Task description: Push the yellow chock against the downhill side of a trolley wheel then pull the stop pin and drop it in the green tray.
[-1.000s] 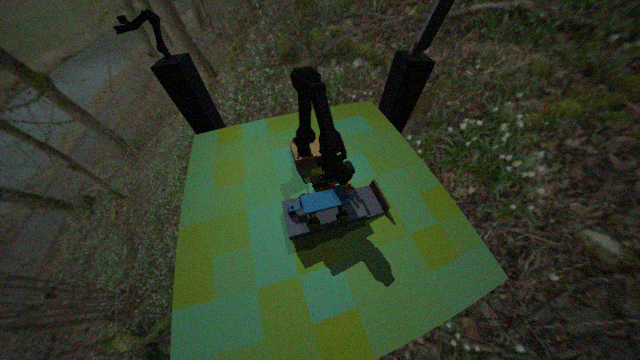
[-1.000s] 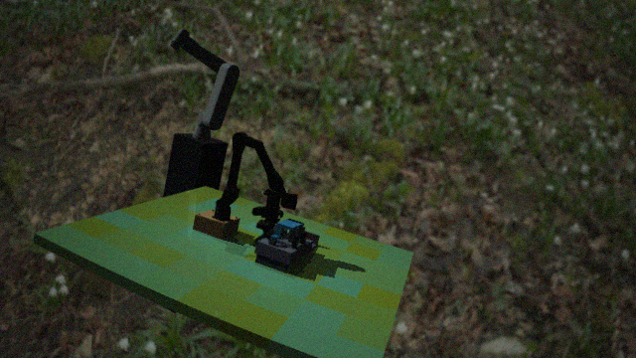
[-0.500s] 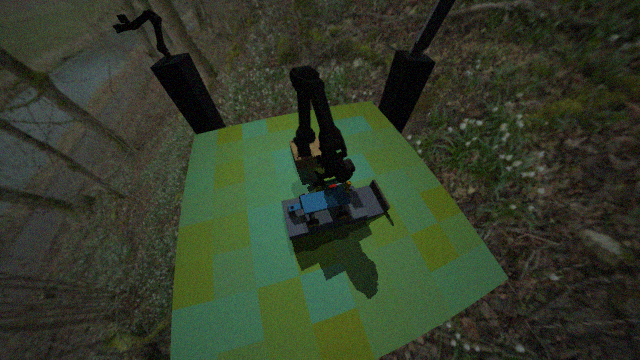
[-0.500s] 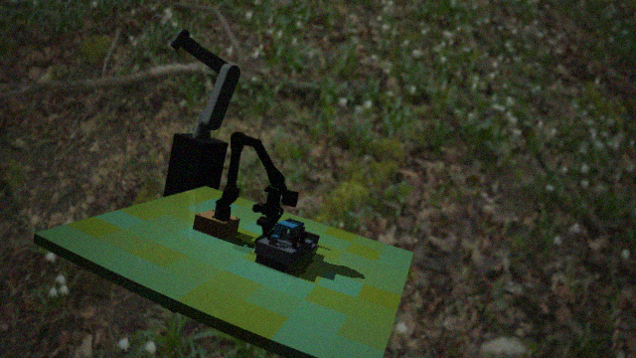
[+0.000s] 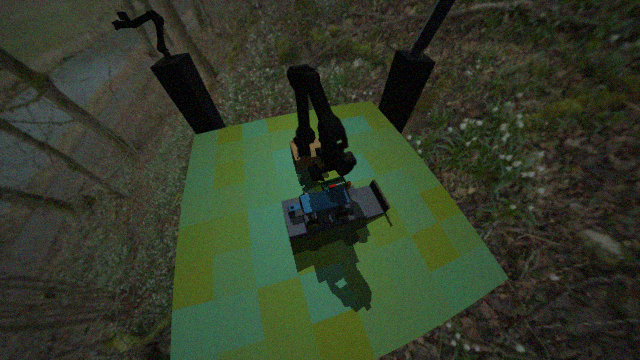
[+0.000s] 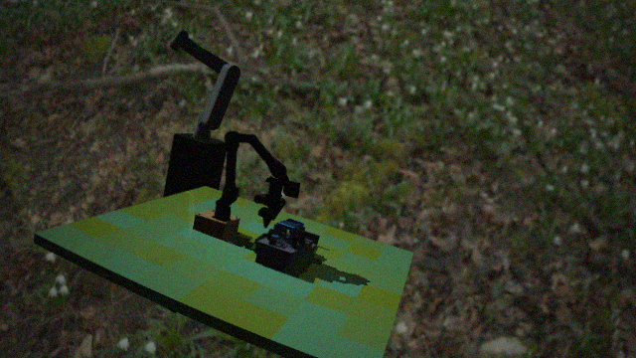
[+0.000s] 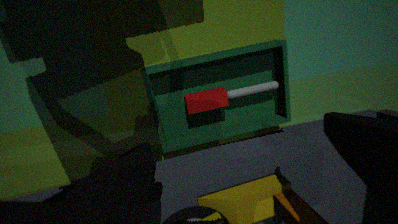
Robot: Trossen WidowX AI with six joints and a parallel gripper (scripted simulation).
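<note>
Checkered green-and-yellow table top [image 5: 240, 280]. Grey ramp [image 7: 250, 160] bearing blue-topped trolley [image 5: 322, 202]. Green rectangular tray [image 7: 172, 125] beside ramp. Black parallel-jaw gripper [image 6: 268, 211] above tray, spread wide, empty. Red-headed metal stop pin [image 7: 207, 100] lying flat inside tray.

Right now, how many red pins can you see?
1. The stop pin lies flat inside the green tray, red head left, pale shaft right in the wrist view. The open gripper holds nothing. Another could hide behind the trolley.
</note>
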